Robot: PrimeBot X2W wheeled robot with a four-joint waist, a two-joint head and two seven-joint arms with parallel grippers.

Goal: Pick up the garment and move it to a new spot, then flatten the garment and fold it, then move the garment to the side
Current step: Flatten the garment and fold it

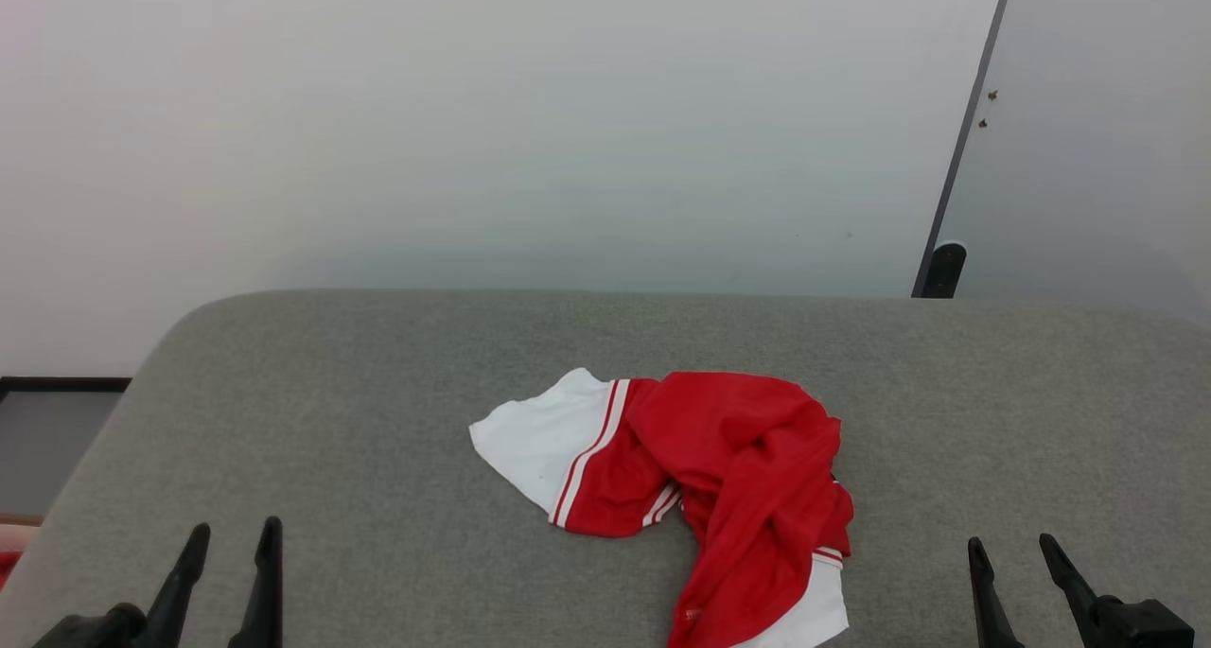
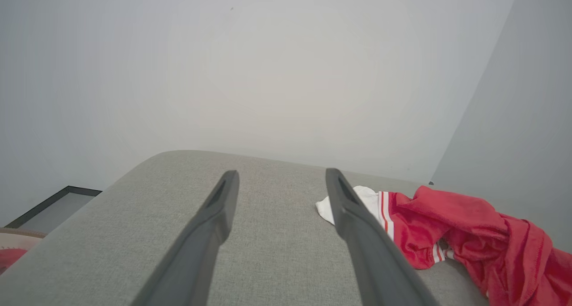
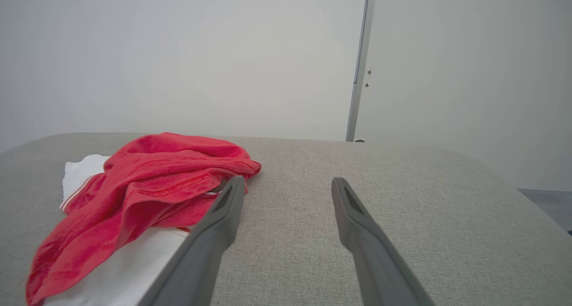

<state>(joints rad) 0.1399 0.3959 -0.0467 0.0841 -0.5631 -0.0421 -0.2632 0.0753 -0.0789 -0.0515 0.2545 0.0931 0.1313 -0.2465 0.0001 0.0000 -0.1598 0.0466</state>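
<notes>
Broadly, a grey table [image 1: 378, 421] spans the scene. The shirt [image 1: 719, 459] lies crumpled near its middle, one white sleeve spread to the left. The left tool [image 1: 236, 525] and right tool [image 1: 1010, 538] flank it at the near edge, fingers apart, holding nothing.

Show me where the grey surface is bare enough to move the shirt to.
Bare: the left stretch of the grey surface, between the garment and its left edge, ahead of the left gripper; the right stretch, ahead of the right gripper; the far strip below the wall. Crowded: the near middle, under the crumpled garment.
</notes>
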